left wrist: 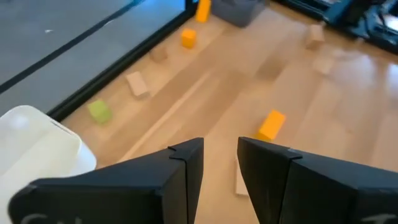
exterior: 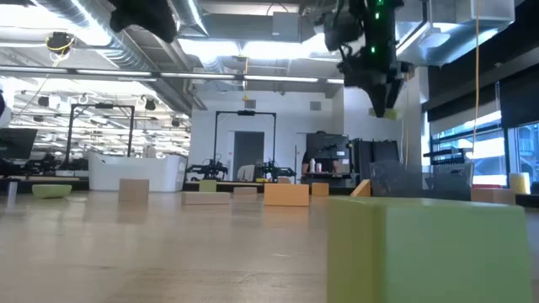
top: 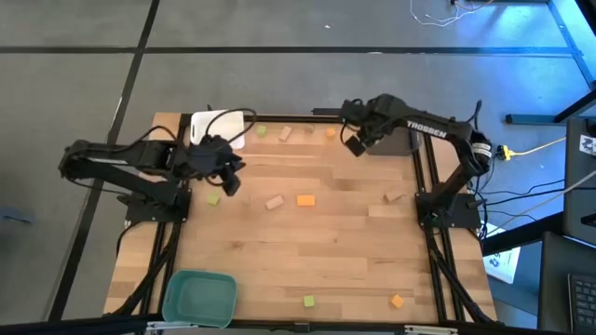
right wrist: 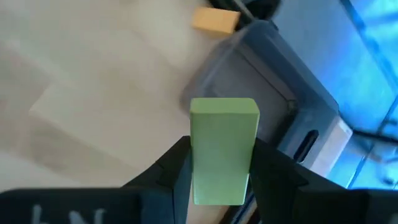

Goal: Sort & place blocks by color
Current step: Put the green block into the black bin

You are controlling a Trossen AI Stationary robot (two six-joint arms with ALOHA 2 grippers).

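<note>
Blocks (top: pixel 305 200) lie scattered mid-frame, grey tray (right wrist: pixel 292 93) at upper right. Right gripper (right wrist: pixel 221 165) clamps a green block (right wrist: pixel 222 146); left gripper (left wrist: pixel 219 163) slightly parted, empty.

Matt green block (right wrist: pixel 222 149), smooth pale wooden table (top: pixel 317 251), glossy white plastic tray (left wrist: pixel 37 149).

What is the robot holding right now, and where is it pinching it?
The right end effector pinches a light green block by its two opposite sides, low down, so its top sticks out. The left end effector holds nothing.
</note>
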